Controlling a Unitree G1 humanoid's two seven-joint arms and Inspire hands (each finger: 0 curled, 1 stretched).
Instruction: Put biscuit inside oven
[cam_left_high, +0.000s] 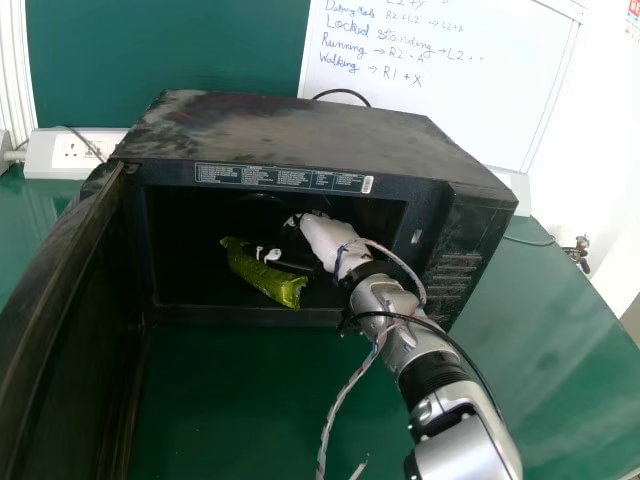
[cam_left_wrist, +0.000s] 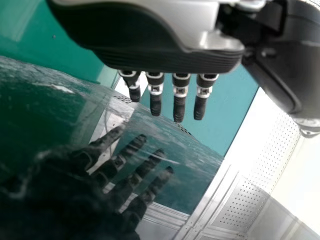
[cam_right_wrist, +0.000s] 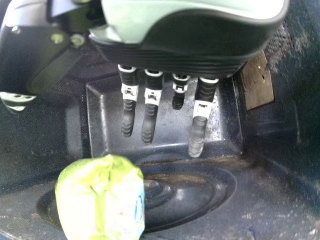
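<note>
Biscuit packet (cam_left_high: 262, 275) inside oven (cam_left_high: 300, 130), toward the front, just beside the right hand (cam_left_high: 328, 240), straight-fingered and clasping nothing; left hand (cam_left_wrist: 155, 50) likewise released, in the left wrist view. Seems set down: withdraw slowly, keeping fingers (cam_right_wrist: 149, 120) clear of the wrapper (cam_right_wrist: 100, 195), so as not to drag it out

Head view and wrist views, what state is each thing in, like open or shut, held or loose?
Oven door: open
Biscuit packet: inside the oven, not gripped
Right hand: open, inside the oven, fingers extended
Left hand: open, fingers extended
Whiteboard: written on
</note>
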